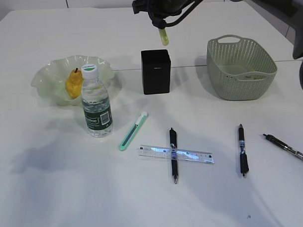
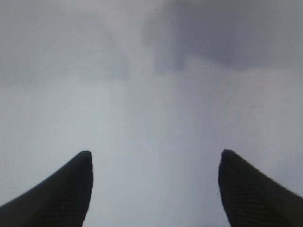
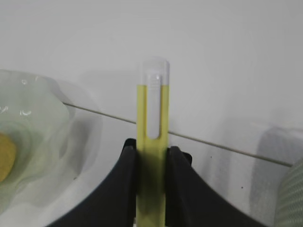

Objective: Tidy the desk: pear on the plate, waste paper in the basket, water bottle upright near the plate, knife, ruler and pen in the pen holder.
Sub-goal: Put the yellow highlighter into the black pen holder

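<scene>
Currently, step in hand: stowing a knife in the pen holder (image 1: 156, 71).

Item, right gripper (image 3: 151, 156): jaws are clamping a yellow utility knife (image 3: 152, 142) with a white slider end; in the exterior view the yellow utility knife (image 1: 163, 36) is hanging point-down above the pen holder, clear of its rim and a little toward its right side.

Item, left gripper (image 2: 154, 163): jaws are standing wide apart over bare table, holding nothing; it is not showing in the exterior view.

Item, pear (image 1: 74, 83): lying in the plate (image 1: 45, 77). Judged done.

Item, water bottle (image 1: 96, 103): standing upright just in front of the plate. Judged done.

Item, basket (image 1: 241, 65): sitting at the right rear; whether any waste paper lies inside cannot be told, and none is showing on the table.

Item, ruler (image 1: 175, 154): lying flat across a black pen (image 1: 173, 155), touching it.

Item, green knife (image 1: 133, 130): lying between bottle and ruler.

Item, two further pens: second pen (image 1: 242, 149) and third pen (image 1: 288, 149), lying at the right front, well apart from the holder.

Next move, as judged: centring the blade over the holder's mouth, lowering it inside, then parting the jaws. Risk: catching the rim and tipping the holder.
</scene>
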